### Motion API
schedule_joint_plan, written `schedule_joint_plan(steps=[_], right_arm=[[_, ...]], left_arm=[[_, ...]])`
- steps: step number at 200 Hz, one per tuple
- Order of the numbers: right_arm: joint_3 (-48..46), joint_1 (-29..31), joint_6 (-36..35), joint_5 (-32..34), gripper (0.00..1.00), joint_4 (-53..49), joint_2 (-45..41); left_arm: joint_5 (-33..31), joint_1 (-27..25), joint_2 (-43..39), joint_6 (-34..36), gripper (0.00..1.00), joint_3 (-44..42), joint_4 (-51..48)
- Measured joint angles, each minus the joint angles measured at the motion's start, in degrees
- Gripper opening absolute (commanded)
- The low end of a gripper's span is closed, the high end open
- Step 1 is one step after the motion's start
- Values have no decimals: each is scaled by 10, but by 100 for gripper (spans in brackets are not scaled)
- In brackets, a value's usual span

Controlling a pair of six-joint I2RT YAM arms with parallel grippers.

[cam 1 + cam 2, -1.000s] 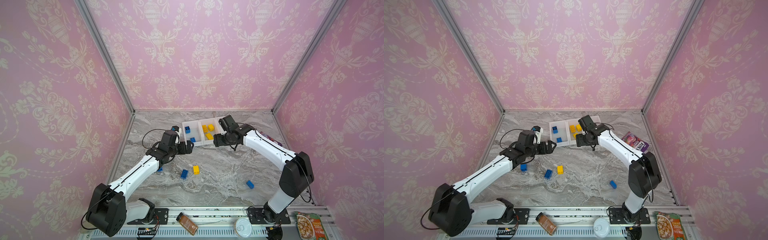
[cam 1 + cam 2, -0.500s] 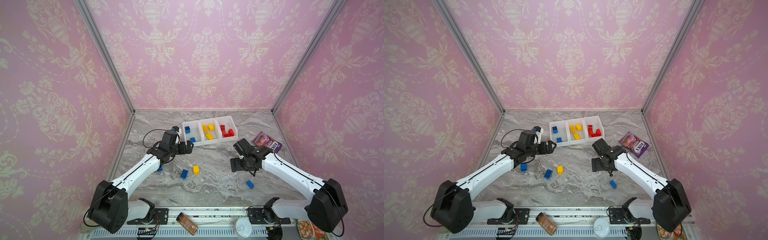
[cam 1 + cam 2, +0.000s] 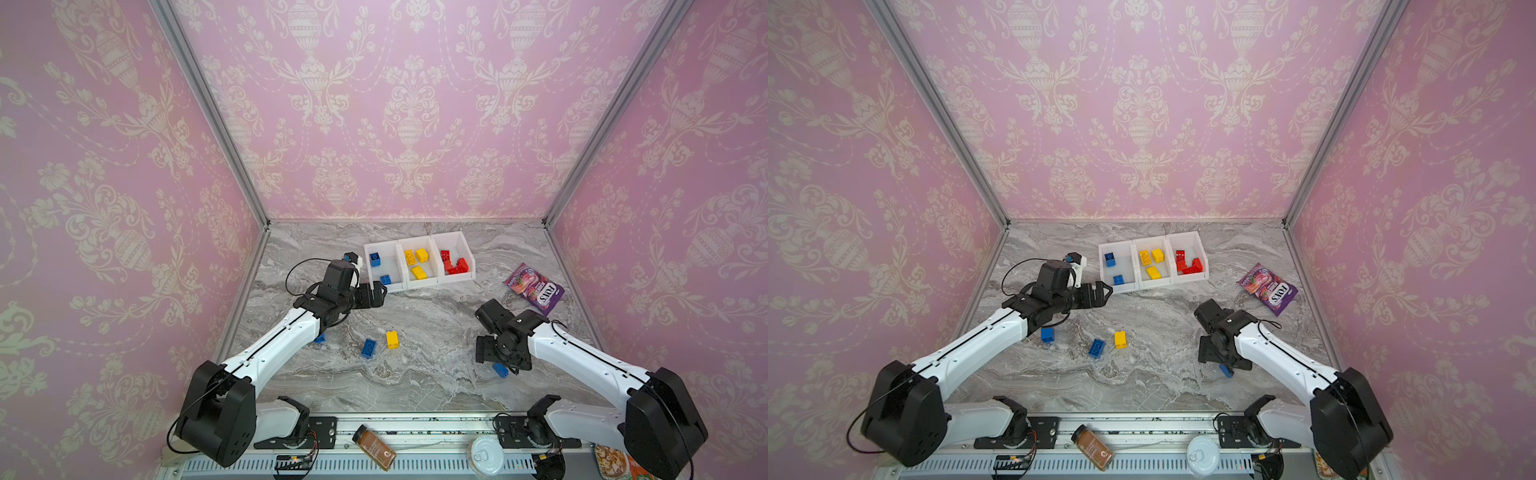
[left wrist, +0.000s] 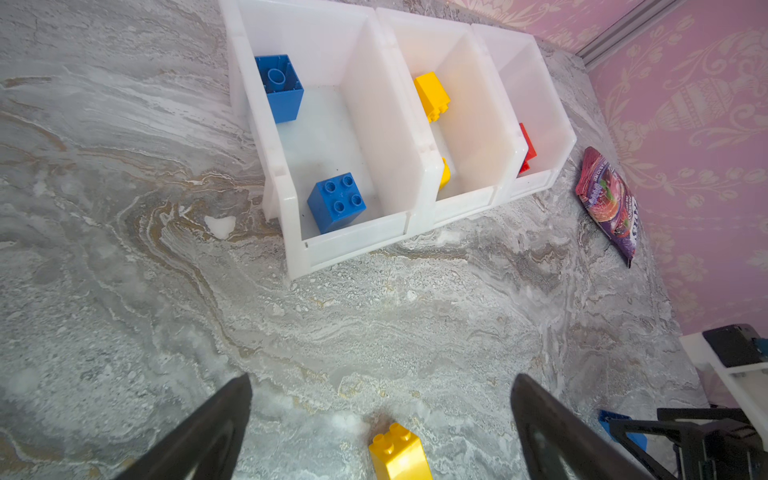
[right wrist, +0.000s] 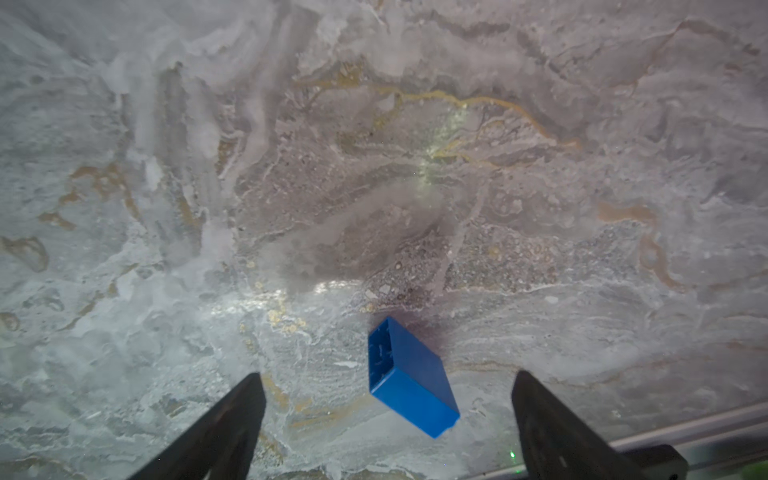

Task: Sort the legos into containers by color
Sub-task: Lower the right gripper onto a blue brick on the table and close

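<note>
The containers (image 3: pixel 422 285) stand at the table's (image 3: pixel 436 316) back, loose legos (image 3: pixel 391 339) before them, a candy bag (image 3: pixel 535 288) to their right.

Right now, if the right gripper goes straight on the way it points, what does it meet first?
Probably the blue lego lying on the marble table: the open right gripper points down at it, with the brick framed between its fingers. Its height above the brick is unclear.

I see three joined white containers (image 3: pixel 423 285) holding legos (image 3: pixel 422 254) sorted blue, yellow, red. Three blue bricks (image 3: pixel 368 347) and one yellow brick (image 3: pixel 391 339) lie loose outside.
</note>
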Motion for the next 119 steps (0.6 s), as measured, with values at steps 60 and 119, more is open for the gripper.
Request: schedule_joint_plan(steps=[60,119], right_arm=[[-43,-4,12,-51,91,78,16],[-51,7,31,-84,82,102,2]], left_arm=[[6,3,0,0,99,1,-1],[6,3,0,0,99,1,-1]])
